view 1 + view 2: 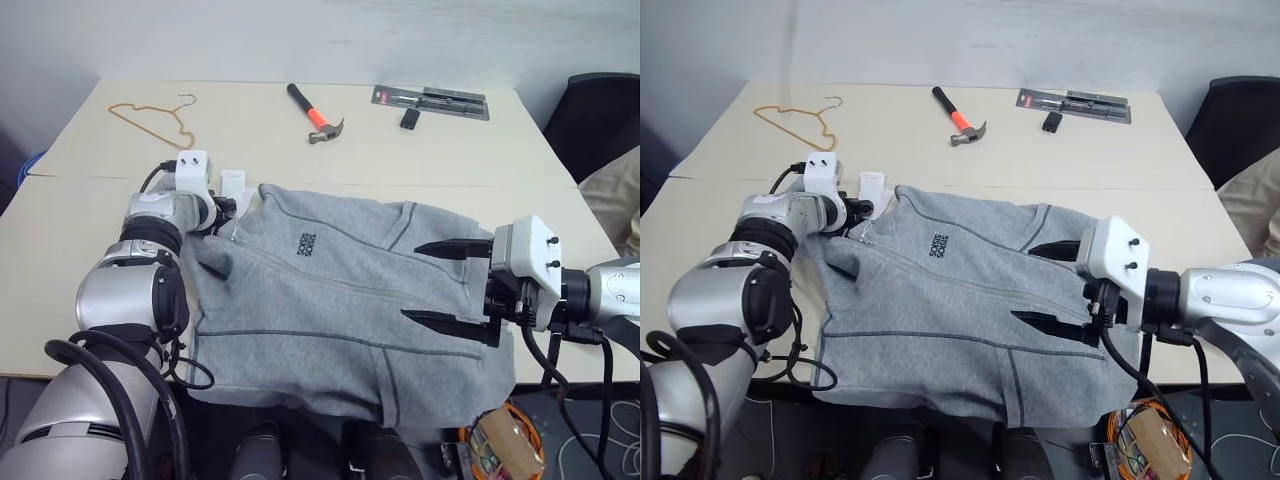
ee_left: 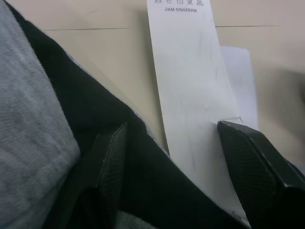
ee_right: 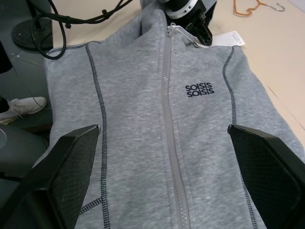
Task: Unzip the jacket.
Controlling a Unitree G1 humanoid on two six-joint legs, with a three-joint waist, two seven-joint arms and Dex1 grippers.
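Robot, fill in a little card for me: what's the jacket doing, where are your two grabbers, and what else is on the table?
jacket: lying flat on the table, zipper closed
left gripper: open, at the collar, over a white tag
right gripper: open, above the jacket's lower part
other things: hammer, orange hanger

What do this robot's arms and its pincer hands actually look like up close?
Both arms are glossy silver shells with black rings at the joints and loose black cables looping alongside. Each wrist carries a boxy white block with small dark screws. The left gripper and the right gripper each have two flat black fingers that taper to a point, with a fine cross-hatched grip texture on the inner faces.
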